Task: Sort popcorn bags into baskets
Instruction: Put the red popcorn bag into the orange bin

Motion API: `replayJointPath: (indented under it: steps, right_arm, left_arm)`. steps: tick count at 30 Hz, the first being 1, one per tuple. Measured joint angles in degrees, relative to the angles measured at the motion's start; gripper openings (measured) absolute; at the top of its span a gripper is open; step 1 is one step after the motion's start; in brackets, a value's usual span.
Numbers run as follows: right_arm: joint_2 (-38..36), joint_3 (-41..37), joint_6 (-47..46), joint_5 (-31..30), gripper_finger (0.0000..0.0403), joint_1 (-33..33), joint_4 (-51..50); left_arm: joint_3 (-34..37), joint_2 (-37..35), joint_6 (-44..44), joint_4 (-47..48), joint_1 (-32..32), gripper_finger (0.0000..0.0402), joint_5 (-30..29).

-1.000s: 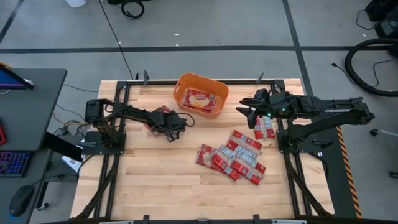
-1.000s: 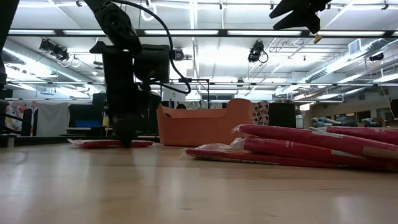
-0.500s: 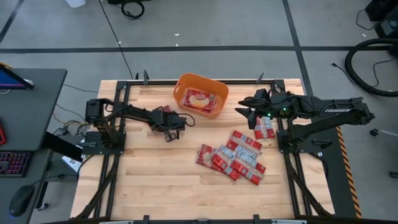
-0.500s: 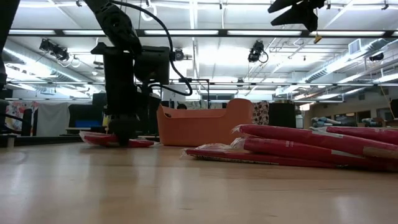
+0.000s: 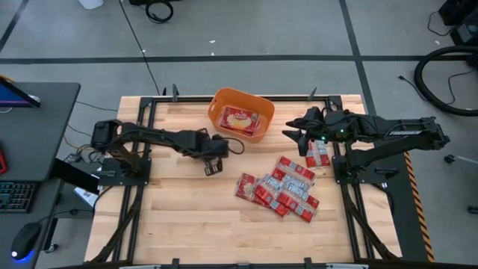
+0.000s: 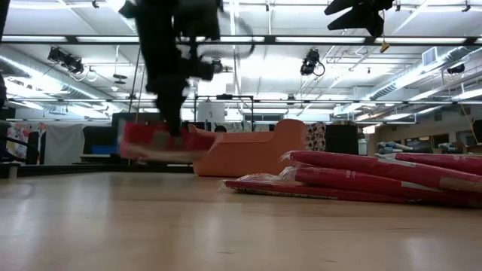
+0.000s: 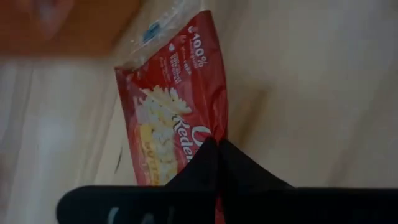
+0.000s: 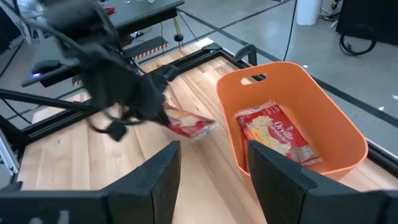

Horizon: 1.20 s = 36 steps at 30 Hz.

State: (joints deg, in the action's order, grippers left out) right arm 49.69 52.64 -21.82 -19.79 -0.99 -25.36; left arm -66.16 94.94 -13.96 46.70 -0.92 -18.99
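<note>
Left gripper (image 5: 218,149) pinching popcorn bag (image 6: 162,141), lifted off tabletop (image 5: 187,202); orange tub (image 5: 240,113) just beyond, bare wood below. Right gripper (image 5: 293,131) spread, beside tub's other side, bag pile (image 5: 280,188) near.

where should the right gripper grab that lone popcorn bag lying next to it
Probably a short edge, coming from straight above. The lone popcorn bag lies flat on the table, apart from the pile, so only its thin rim offers a pinch. The right gripper, open, hovers nearby.
</note>
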Motion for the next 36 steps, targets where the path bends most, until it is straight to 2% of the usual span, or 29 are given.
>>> replayJointPath:
  steps: [4, 8, 14, 20, 24, 29, 36]
  right_arm:
    - [0.0, 0.0, 1.0, 0.0, 0.019, 0.0, 0.0]
    - [0.0, 0.0, 1.2, 0.0, 0.019, 0.0, 0.0]
    - [0.0, 0.0, 2.1, 0.0, 0.019, 0.0, 0.4]
    - [0.0, 0.0, 2.0, 0.0, 0.019, 0.0, 0.5]
    - [0.0, 0.0, 0.4, 0.0, 0.019, 0.0, 0.5]
    - [0.0, 0.0, -2.7, 0.1, 0.019, 0.0, 0.3]
    - [0.0, 0.0, -5.8, 0.4, 0.019, 0.0, -0.1]
  left_arm:
    - [-5.4, -0.2, 0.6, 1.8, 1.9, 0.0001, 0.2]
    - [-11.4, -0.2, 4.9, 1.9, 2.7, 0.0001, -1.4]
    - [-18.7, -0.2, 17.2, -0.7, -0.4, 0.0001, -7.0]
    - [-18.6, 0.9, 33.1, -13.6, -6.6, 0.0001, -7.5]
    - [-18.6, 4.2, 38.5, -18.3, -10.5, 0.0003, -6.1]
    - [-18.5, 10.1, 41.0, -19.1, -14.0, 0.0005, -4.2]
    - [-18.5, 18.9, 55.2, -19.9, -16.5, 0.0017, -1.2]
